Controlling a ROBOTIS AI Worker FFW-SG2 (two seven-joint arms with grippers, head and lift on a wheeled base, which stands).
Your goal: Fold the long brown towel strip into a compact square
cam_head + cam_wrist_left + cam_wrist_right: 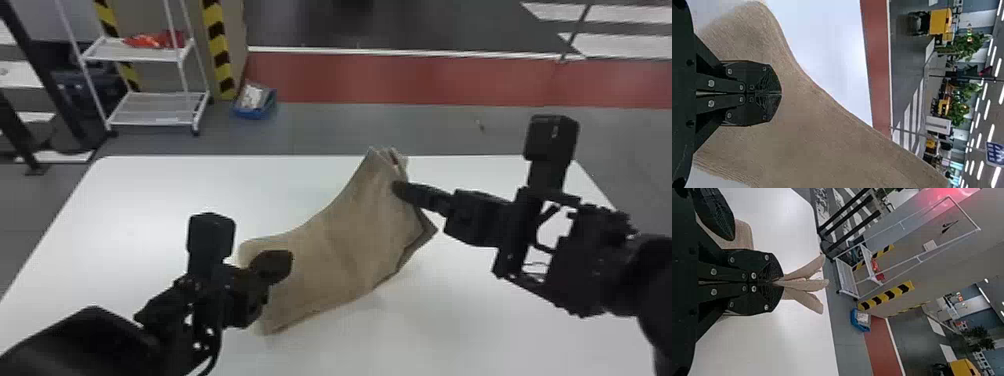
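Observation:
The brown towel (340,235), folded in layers, slants across the table with its right end raised. My left gripper (280,265) is at the towel's left end; in the left wrist view the fingers of my left gripper (781,93) are together over the towel (809,129), and whether cloth is between them is hidden. At the raised right end is my right gripper (400,190). In the right wrist view, my right gripper (781,282) is shut on the towel (805,284), whose layers fan out past the fingertips.
The white table (150,195) lies beneath the towel and both arms. Beyond its far edge stand a white wire rack (150,107) and a blue bin (255,102) on the floor.

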